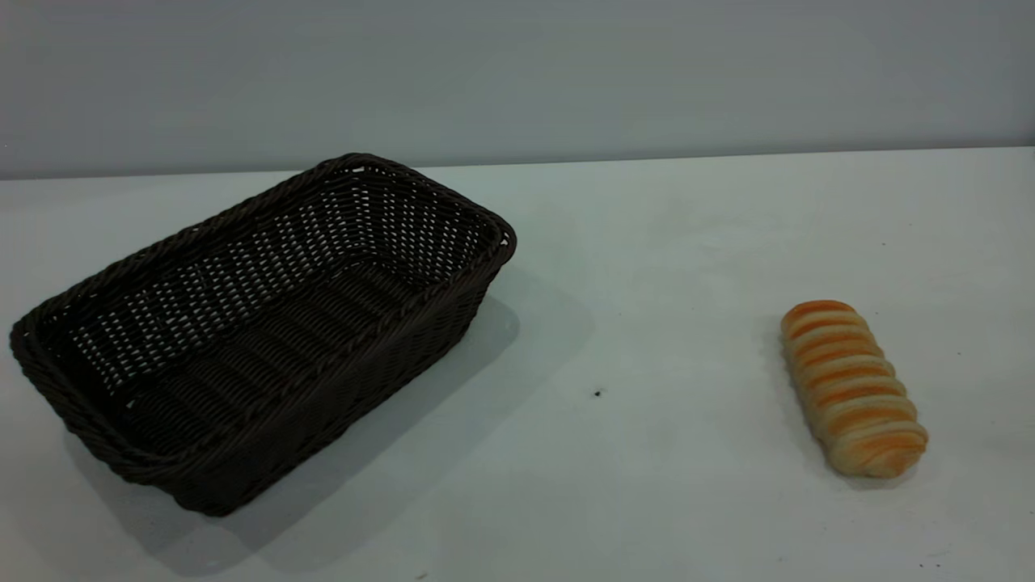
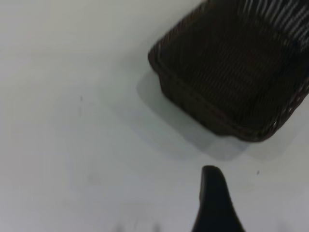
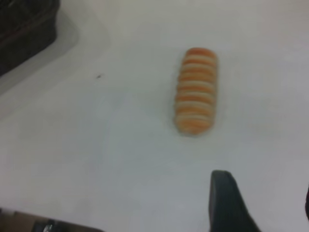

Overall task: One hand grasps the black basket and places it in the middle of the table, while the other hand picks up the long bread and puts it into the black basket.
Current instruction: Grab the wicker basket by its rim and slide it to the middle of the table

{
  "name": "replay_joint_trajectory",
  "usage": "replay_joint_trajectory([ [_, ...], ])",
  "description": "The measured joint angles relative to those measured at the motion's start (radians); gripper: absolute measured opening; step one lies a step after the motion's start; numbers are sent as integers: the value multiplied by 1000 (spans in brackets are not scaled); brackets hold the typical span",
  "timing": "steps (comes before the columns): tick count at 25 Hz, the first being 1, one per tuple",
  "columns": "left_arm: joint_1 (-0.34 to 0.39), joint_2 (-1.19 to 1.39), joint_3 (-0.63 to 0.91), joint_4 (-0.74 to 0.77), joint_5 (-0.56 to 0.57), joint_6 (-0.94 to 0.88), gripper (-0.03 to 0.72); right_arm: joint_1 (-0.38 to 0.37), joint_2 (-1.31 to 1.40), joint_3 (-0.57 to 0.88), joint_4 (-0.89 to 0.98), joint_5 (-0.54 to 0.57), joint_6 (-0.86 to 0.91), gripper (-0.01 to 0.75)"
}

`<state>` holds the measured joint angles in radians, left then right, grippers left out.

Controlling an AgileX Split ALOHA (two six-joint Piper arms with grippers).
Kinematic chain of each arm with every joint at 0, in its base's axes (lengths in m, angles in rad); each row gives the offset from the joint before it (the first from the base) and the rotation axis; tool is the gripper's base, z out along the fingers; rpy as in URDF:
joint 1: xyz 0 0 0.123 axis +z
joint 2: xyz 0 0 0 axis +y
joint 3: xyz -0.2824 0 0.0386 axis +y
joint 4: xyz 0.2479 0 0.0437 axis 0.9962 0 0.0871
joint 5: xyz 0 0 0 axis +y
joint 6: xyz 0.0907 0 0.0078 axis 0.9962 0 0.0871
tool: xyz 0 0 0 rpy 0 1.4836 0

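The black basket [image 1: 259, 331] is dark brown-black openwork wicker with a braided rim. The long bread [image 1: 853, 388] is banded orange-brown and cream across its ridged top. The table [image 1: 663, 283] is plain white with a few tiny dark specks.

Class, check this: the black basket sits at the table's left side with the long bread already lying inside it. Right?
Not quite. The black basket is empty; the long bread lies on the white table off to the right, apart from it, as the exterior view shows.

A plain grey wall [image 1: 517, 73] rises behind the white tabletop [image 1: 663, 242].
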<state>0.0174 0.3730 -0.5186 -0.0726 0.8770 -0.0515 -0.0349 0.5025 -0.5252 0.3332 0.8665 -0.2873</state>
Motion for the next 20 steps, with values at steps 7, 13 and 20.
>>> replay_joint_trajectory([
  [7, 0, 361, 0, -9, -108, -129, 537, 0, 167, -38, 114, -52, -157, 450],
  [13, 0, 590, 0, -45, -192, -175, 537, 0, 196, -38, 136, -67, -182, 513],
  [20, 0, 883, -116, -54, -248, -202, 537, 0, 196, -38, 156, -71, -193, 514],
])
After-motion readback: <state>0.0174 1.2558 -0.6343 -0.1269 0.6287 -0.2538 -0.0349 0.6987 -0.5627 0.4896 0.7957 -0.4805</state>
